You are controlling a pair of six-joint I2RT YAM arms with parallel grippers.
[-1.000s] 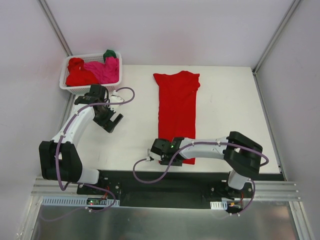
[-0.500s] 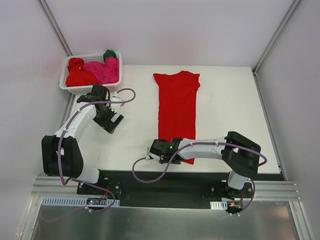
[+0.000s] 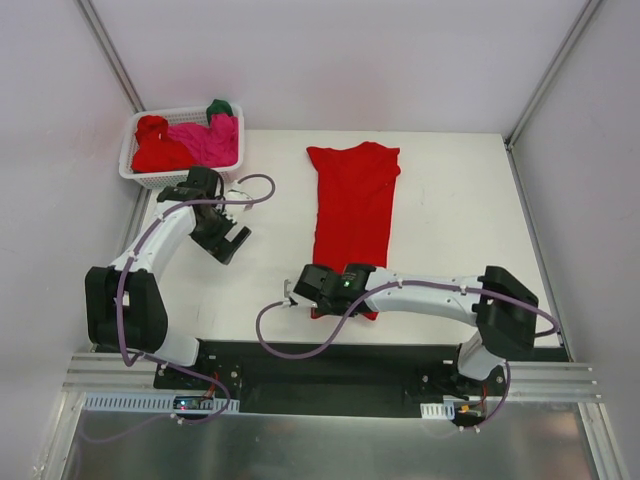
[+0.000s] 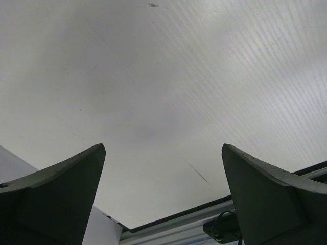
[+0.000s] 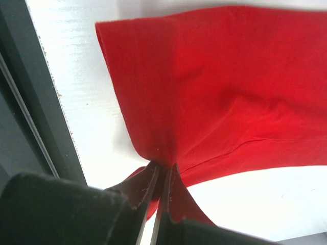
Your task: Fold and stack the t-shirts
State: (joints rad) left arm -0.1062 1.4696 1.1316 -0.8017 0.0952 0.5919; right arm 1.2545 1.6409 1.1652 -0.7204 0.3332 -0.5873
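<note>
- We have 1 red t-shirt (image 3: 352, 210) lying on the table (image 3: 450, 230) as a long narrow strip, collar at the far end. We judge the crosswise folds not yet done.
- The right gripper (image 5: 162, 173) is pinched tight on its near hem.
- The left gripper (image 3: 230, 243) hangs spread wide over bare table, holding nothing.
- The basket (image 3: 133, 172), far left, holds a crumpled red shirt (image 3: 158, 150), a magenta shirt (image 3: 210, 140) and a green shirt (image 3: 220, 107). There is no stack yet.
- We see nothing on the strip blocking the fold.
</note>
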